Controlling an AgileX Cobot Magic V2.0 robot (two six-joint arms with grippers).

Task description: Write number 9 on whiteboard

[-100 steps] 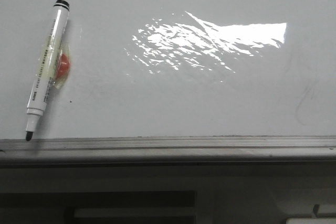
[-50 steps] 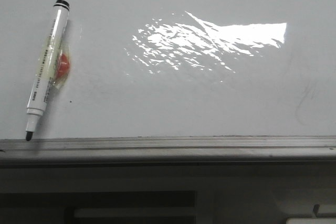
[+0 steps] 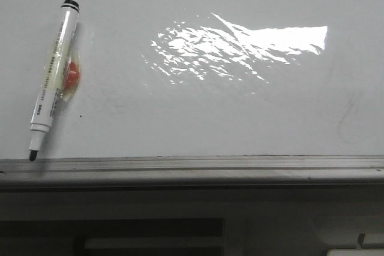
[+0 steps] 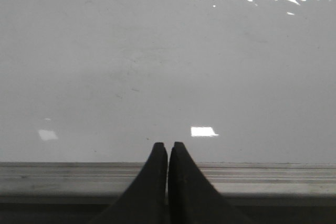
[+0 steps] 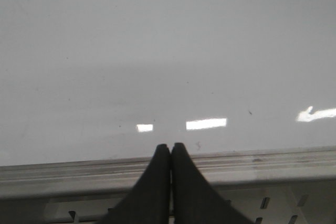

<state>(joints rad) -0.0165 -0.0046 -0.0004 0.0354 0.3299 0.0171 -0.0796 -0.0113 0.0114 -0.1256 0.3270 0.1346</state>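
The whiteboard (image 3: 198,118) fills the front view, glossy white-grey, with a grey metal rail (image 3: 192,165) along its near edge. No black number 9 shows on it. A white marker (image 3: 54,76) with a black cap end and a black tip lies on the board at the left, tip near the rail, with an orange-red blob taped to its side. My left gripper (image 4: 168,145) is shut and empty over the rail (image 4: 79,174). My right gripper (image 5: 170,146) is shut and empty over the rail (image 5: 273,163). Neither gripper shows in the front view.
A bright light reflection (image 3: 240,46) sits on the board's middle. A faint grey curved smudge (image 3: 348,112) marks the board at the right. Below the rail there is a dark frame with slots (image 3: 120,232).
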